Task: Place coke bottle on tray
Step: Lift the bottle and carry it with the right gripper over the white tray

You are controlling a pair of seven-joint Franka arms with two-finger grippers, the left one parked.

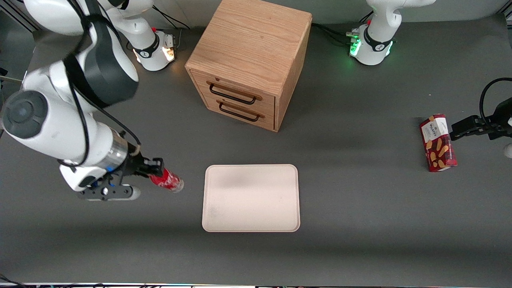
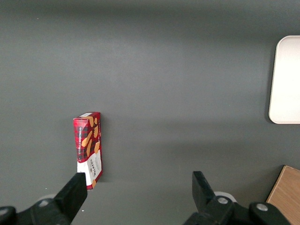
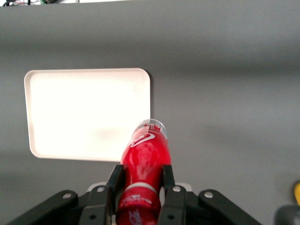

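My right gripper (image 1: 154,170) is shut on the coke bottle (image 1: 168,180), a small red bottle with a white script logo and clear base. It holds the bottle by the neck, base pointing toward the tray, above the table. In the right wrist view the fingers (image 3: 114,180) press both sides of the bottle (image 3: 146,161). The tray (image 1: 251,198) is pale beige-pink, flat and bare, and lies beside the bottle, toward the parked arm's end. It also shows in the right wrist view (image 3: 84,110).
A wooden two-drawer cabinet (image 1: 250,60) stands farther from the front camera than the tray. A red snack box (image 1: 437,143) lies toward the parked arm's end of the table; it also shows in the left wrist view (image 2: 88,149).
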